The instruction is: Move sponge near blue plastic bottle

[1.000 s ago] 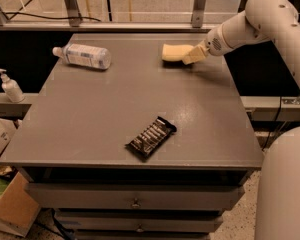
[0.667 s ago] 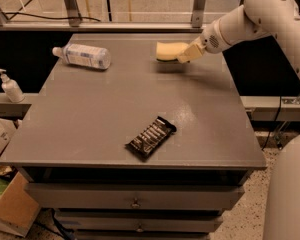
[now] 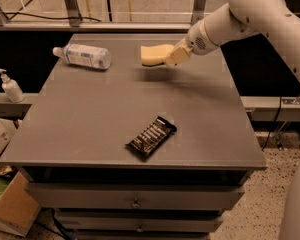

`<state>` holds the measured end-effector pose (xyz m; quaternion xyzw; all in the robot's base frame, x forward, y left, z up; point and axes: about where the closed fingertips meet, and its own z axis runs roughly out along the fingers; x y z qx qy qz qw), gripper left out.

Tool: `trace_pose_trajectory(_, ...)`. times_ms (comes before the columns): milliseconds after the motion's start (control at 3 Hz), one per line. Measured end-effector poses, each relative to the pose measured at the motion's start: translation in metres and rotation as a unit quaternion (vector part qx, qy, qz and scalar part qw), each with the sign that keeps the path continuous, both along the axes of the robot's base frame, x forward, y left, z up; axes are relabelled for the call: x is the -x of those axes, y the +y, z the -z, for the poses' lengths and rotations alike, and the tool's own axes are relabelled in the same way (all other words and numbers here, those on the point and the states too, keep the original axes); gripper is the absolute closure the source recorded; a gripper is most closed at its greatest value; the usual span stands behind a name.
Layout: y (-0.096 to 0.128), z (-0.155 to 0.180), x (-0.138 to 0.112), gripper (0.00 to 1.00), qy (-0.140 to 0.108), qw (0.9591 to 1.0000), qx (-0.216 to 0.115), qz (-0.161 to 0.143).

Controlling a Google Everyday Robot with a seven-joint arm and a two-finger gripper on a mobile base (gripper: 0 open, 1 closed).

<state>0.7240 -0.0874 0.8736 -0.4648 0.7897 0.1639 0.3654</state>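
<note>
1. Sponge (image 3: 155, 54) and gripper (image 3: 171, 59) are further left than a second ago, closer to the bottle (image 3: 83, 56); the bottle and the snack bar (image 3: 151, 137) lie where they lay.
2. The gripper is clamped on the sponge's right end and holds it at the far middle of the table (image 3: 105, 109). A soft shadow on the tabletop below suggests the sponge hangs above the surface rather than resting on it.
3. The white arm (image 3: 240, 19) reaches in from the upper right, across the table's far right corner.
4. The bottle lies on its side at the far left of the table, apart from the sponge, with only grey tabletop between them.
5. The snack bar lies diagonally near the front edge, well apart from both and out of the line between them.
6. Off the table, a pump bottle (image 3: 10, 86) stands upright on a ledge to the left, and a box (image 3: 12, 209) sits on the floor below it.
7. The sponge's long axis runs left to right, roughly along the far edge; its free end points left at the bottle.
8. The bottle's long axis also runs roughly left to right, cap to the left and base toward the sponge.
</note>
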Motion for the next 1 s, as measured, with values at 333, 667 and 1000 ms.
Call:
trace_pose_trajectory(333,0.023,0.003,0.009,1.0,-0.002,0.9999,0.006,-0.016)
trace_pose_trajectory(667,0.047,0.006,0.013,1.0,-0.003,0.9995,0.007,-0.03)
trace_pose_trajectory(1000,0.07,0.008,0.007,1.0,-0.006,0.9992,0.008,-0.038)
